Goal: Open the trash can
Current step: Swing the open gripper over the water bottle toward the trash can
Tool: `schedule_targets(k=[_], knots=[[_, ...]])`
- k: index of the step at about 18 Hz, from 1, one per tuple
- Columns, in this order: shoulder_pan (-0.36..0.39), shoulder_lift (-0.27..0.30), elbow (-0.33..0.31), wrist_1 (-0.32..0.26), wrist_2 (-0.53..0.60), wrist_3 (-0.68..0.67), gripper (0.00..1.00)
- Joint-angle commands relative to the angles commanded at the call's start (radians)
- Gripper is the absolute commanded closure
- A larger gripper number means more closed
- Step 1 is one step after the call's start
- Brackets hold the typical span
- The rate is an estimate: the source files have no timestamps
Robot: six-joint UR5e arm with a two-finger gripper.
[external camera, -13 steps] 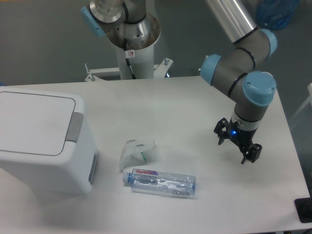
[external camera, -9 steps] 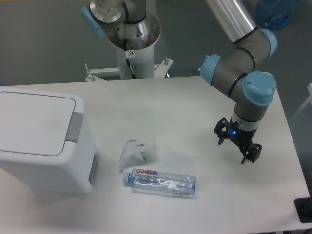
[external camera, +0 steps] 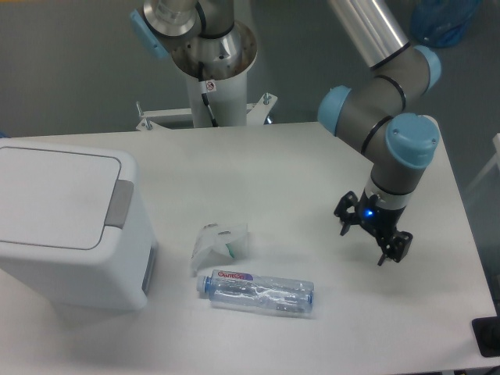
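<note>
Lowest in the frame, just below centre, a clear plastic bottle (external camera: pixel 260 291) lies on its side on the white table (external camera: pixel 297 187), its cap end pointing left and a red-lettered label near that end. Just above it, and slightly to the left, sits a small piece of crumpled clear packaging (external camera: pixel 219 244) with a touch of green inside; it lies near the bottle, though whether the two touch cannot be told. At the left edge of the frame stands the trash can (external camera: pixel 66 226), a big white boxy bin with rounded corners that takes up the whole left-middle area. Its flat white lid (external camera: pixel 55 195) lies closed and flush on top, and the grey push tab (external camera: pixel 119 205) sits at the right-hand rim of the lid, facing the centre of the table. Over on the right side of the frame, well apart from the bin, the gripper (external camera: pixel 373 237) hangs well above the table surface with nothing between its black fingers, which stand spread apart; a small blue light glows at the wrist. The grey arm with light blue joint caps (external camera: pixel 391 117) rises from it toward the upper right corner. Farthest back, at top centre, the arm's round metal base column (external camera: pixel 209 58) stands behind the table's far edge.
</note>
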Motion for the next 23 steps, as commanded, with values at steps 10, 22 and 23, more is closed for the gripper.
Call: schedule_targets(k=[10,22,23], knots=[[-0.127,0.017,0.075,0.003,-0.124,-0.591,0.0],[-0.222,0.181,0.107,0.002,-0.339,-0.832,0.0],[-0.232,0.192,0.106,0.002,-0.351,-0.832,0.0]])
